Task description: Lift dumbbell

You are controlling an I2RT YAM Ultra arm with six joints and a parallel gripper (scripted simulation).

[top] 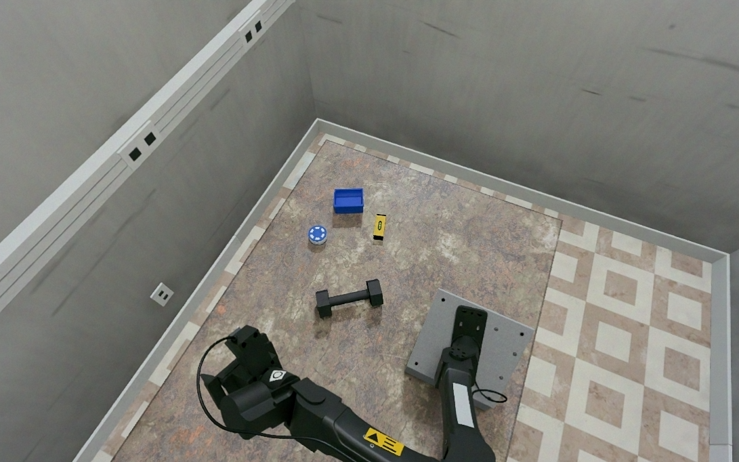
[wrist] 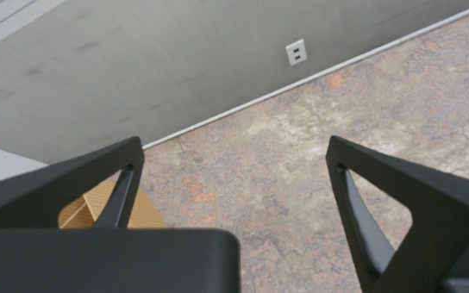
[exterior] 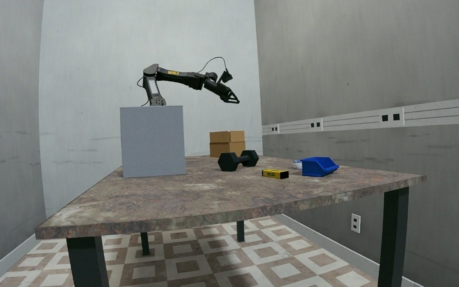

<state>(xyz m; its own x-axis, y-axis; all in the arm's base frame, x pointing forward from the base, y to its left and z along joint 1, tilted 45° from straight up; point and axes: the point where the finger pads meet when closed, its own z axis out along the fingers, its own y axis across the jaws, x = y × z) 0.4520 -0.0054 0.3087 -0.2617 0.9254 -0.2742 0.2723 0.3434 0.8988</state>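
Above table: my arm reaches out, high.
Gripper: wide, holding nothing.
Bin: I see nothing inside.
Dumbbell: on table.

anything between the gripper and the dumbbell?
Nothing. In the top view only bare tabletop lies between the open gripper and the dumbbell; the bin and other items sit beyond it.

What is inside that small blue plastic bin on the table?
Nothing shows inside the blue plastic bin: the top view sees only its bare blue floor. Its near wall hides a strip of that floor, so something very flat there could escape notice.
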